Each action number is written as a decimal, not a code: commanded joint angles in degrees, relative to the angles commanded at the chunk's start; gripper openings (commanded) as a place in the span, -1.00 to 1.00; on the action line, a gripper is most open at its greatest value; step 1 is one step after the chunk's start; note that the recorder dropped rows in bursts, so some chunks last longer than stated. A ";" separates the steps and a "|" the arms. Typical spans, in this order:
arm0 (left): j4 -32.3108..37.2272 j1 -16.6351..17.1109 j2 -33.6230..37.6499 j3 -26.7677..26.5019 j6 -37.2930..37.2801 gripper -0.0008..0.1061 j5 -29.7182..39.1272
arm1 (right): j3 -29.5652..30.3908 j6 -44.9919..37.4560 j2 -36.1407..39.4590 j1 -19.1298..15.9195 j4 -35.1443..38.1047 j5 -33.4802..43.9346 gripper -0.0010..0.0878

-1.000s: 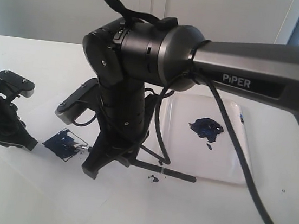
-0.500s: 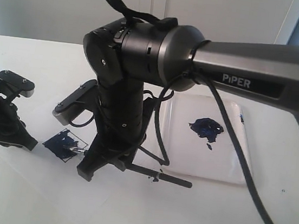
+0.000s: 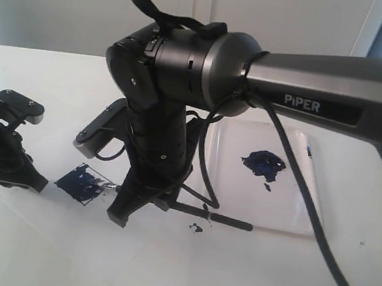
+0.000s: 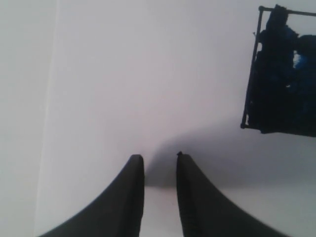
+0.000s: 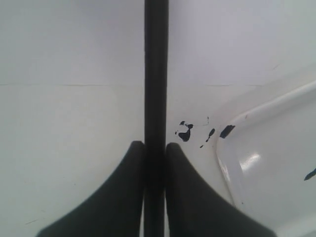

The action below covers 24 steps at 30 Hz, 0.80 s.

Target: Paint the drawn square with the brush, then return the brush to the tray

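the right gripper (image 5: 155, 145) is clenched on the long thin black-handled paintbrush (image 5: 156, 74), pinching the handle crosswise so the shaft lies low and nearly flat, which seems meant to let the silver ferrule and tip reach sideways onto the edge of the small tilted black-outlined square (image 3: 85, 184). that square is smeared dark blue with a few pale gaps, so painting looks close to done. the glossy white rectangular plastic tray (image 5: 266, 105) sits just beside the handle's far end, handy for the return. the left gripper (image 4: 160, 157) rests beside the square, jaws slightly parted and empty, apparently keeping clear.
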 joint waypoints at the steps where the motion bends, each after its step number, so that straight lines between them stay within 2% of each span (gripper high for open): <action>1: 0.00 0.00 0.00 0.00 0.00 -0.42 0.00 | 0.00 -0.10 0.00 0.00 0.00 0.00 -0.98; 10: 0.00 0.00 0.00 0.00 0.00 -0.42 0.00 | 0.00 -0.32 0.00 0.00 -3.83 -2.42 -0.98; 24: 0.00 0.00 0.00 0.00 0.00 -0.42 -0.27 | 0.00 -1.62 0.00 0.00 -3.46 -5.16 -0.98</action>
